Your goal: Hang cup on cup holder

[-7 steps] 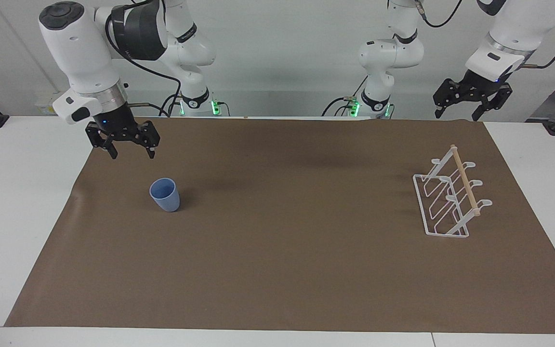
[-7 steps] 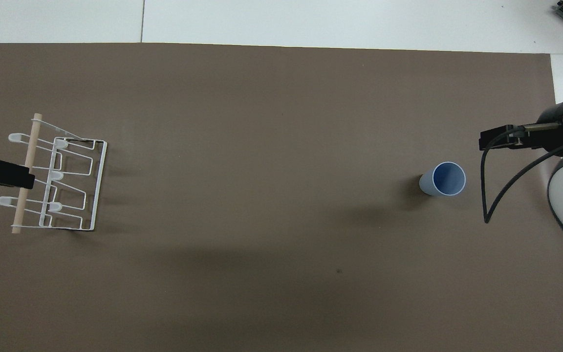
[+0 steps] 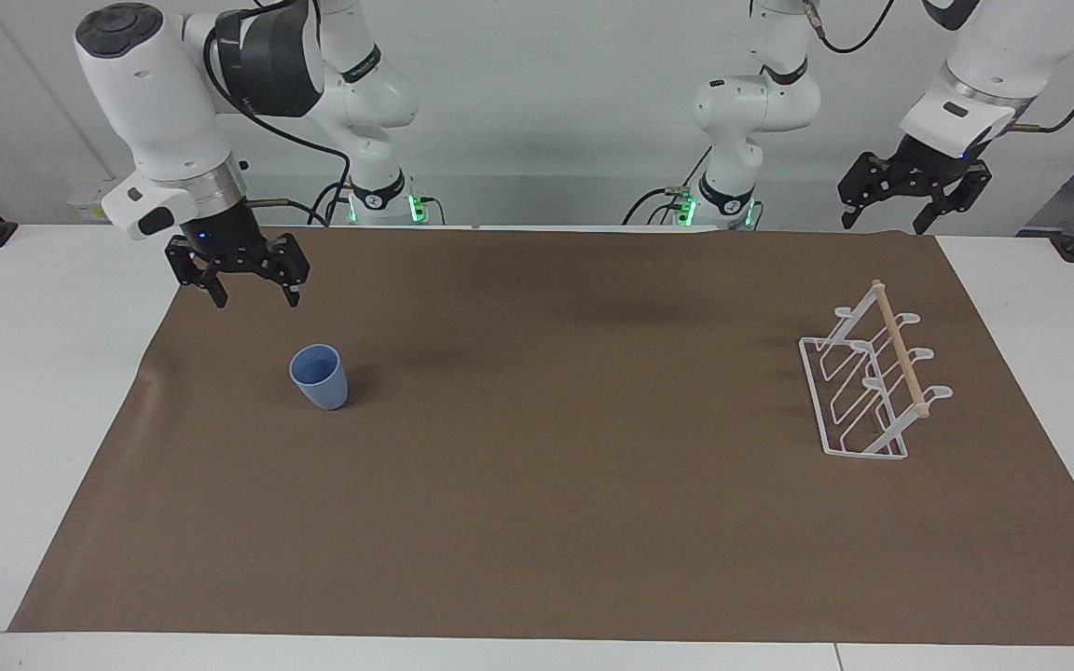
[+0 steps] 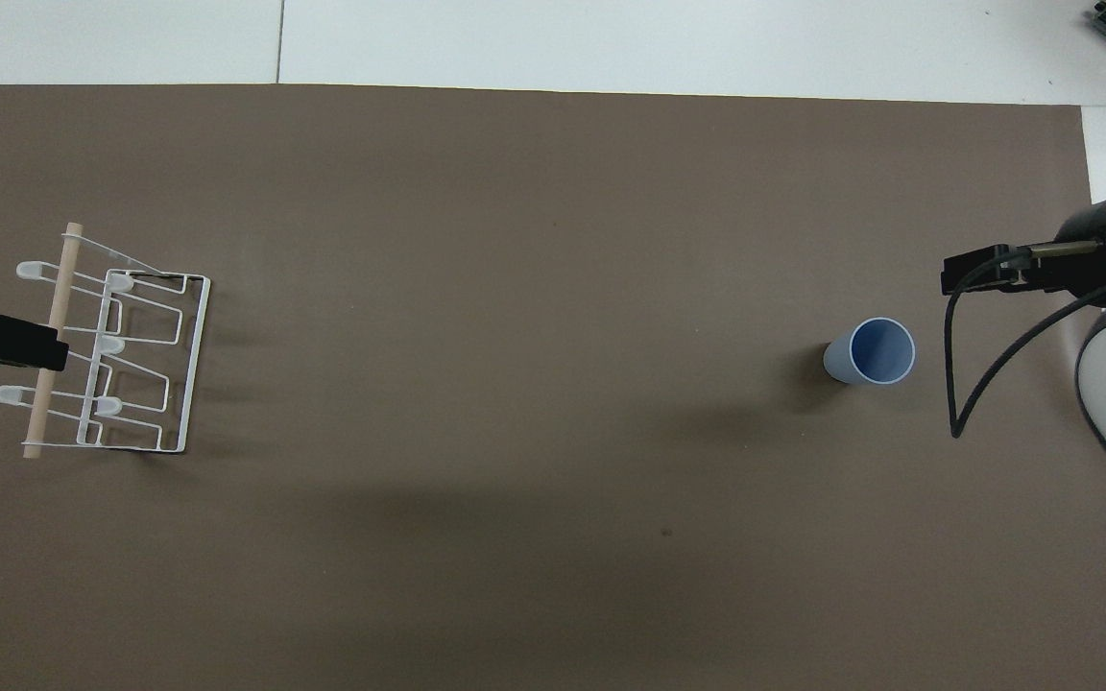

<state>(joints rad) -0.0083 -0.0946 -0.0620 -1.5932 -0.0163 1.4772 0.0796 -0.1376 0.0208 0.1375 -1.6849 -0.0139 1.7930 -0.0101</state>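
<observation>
A robotics lab is showing here: two white arms (image 3: 173, 102) are standing bolted at a white desk (image 3: 52, 373), cables are trailing from them, a brown mat (image 3: 537, 522) is covering the desk, bare walls (image 3: 537, 93) are closing the scene.

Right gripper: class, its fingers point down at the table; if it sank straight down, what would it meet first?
Probably the brown mat, not the cup. The right gripper, open, hangs farther from the robots than the cup, though depth is hard to judge.

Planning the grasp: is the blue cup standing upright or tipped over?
Upright. The cup stands on its narrower base on the brown mat, its open rim facing up, its inside showing in the overhead view.
</observation>
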